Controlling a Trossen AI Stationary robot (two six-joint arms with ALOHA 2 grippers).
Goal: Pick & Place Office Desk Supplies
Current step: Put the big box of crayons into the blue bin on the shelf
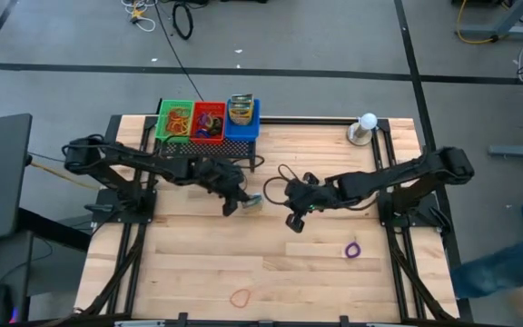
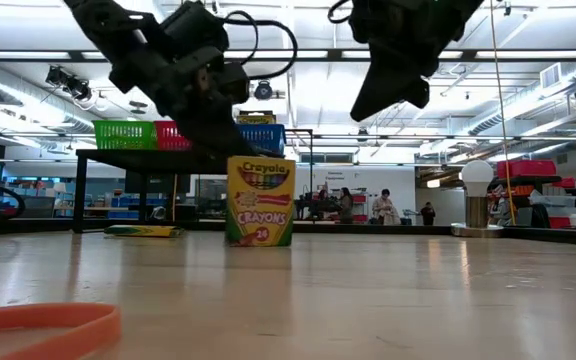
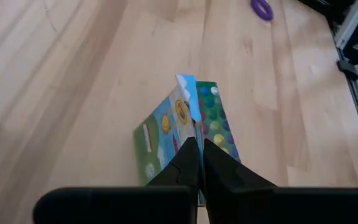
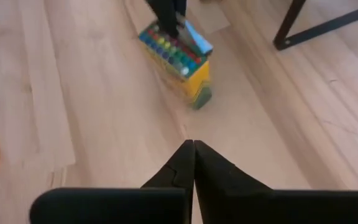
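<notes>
The left gripper (image 1: 231, 207) is seen pinched tight on the raised flap of the crayon box (image 2: 260, 201), which stands upright on the table near its middle, in front of the black wire rack (image 1: 209, 153). The right gripper (image 4: 193, 149) is held above the table just beside the box with its fingers pressed together and nothing between them.

The surface is a pale wooden table (image 1: 198, 263), and a large lit hall with several people far off is seen beyond it in the low view. On the rack, three bins are set side by side: green (image 1: 175, 121), red (image 1: 209, 122) and blue (image 1: 241, 118). A white ball on a round base (image 1: 366, 127) is placed at the far right corner. A purple band (image 1: 352, 249) lies right of centre, and an orange band (image 1: 240, 296) lies near the front edge. Bare wood is left around both bands.
</notes>
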